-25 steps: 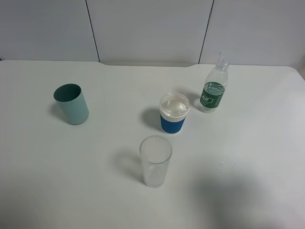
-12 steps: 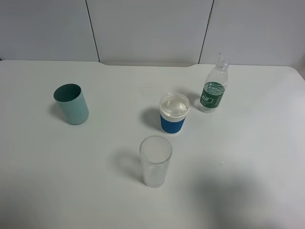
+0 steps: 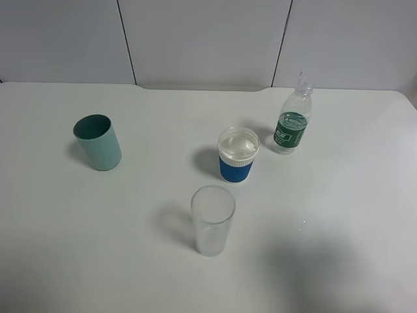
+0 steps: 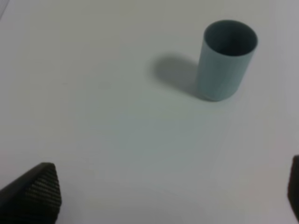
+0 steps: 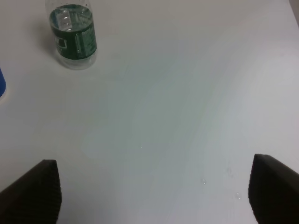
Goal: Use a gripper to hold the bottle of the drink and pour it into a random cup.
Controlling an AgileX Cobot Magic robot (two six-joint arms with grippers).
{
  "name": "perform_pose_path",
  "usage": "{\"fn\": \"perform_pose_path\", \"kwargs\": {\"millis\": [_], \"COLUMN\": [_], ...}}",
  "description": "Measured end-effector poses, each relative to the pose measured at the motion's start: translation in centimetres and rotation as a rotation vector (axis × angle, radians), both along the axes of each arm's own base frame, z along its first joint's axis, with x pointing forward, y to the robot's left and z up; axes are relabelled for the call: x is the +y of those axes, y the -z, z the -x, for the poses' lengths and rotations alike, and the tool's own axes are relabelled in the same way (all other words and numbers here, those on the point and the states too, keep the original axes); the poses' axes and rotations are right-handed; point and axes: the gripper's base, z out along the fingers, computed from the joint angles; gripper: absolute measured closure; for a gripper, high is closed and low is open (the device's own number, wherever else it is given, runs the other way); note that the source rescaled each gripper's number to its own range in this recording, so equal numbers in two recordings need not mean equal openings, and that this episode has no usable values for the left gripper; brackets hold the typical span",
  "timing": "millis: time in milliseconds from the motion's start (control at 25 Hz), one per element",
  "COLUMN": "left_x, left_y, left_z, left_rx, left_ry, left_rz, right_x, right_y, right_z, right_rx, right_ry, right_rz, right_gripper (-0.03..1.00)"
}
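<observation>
The bottle of the drink (image 3: 291, 124) stands upright at the exterior view's upper right, untouched — the cup (image 3: 238, 155) near its lower left. Both claws gape wide: right gripper (image 5: 154, 189) facing the bottle, left gripper (image 4: 173, 191) facing the teal cup (image 4: 226, 59).

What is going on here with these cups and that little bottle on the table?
Nothing is being handled yet. The bottle of the drink stands upright on the white table, untouched, next to the blue cup. A teal cup and a clear glass stand apart. Both tools are open over the table: the right tool faces the bottle, the left tool faces the teal cup.
</observation>
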Motion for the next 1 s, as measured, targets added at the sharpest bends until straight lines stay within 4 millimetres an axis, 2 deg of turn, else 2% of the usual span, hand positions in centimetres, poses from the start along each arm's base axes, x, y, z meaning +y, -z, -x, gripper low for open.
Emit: {"fn": "perform_pose_path", "kwargs": {"millis": [1000], "left_x": [0.01], "left_y": [0.0], "left_z": [0.0], "left_rx": [0.0], "left_ry": [-0.001], "left_rz": [-0.001], "right_x": [0.0], "right_y": [0.0], "right_z": [0.0], "right_rx": [0.0], "right_ry": [0.0], "right_rz": [0.0], "right_gripper": [0.2]}}
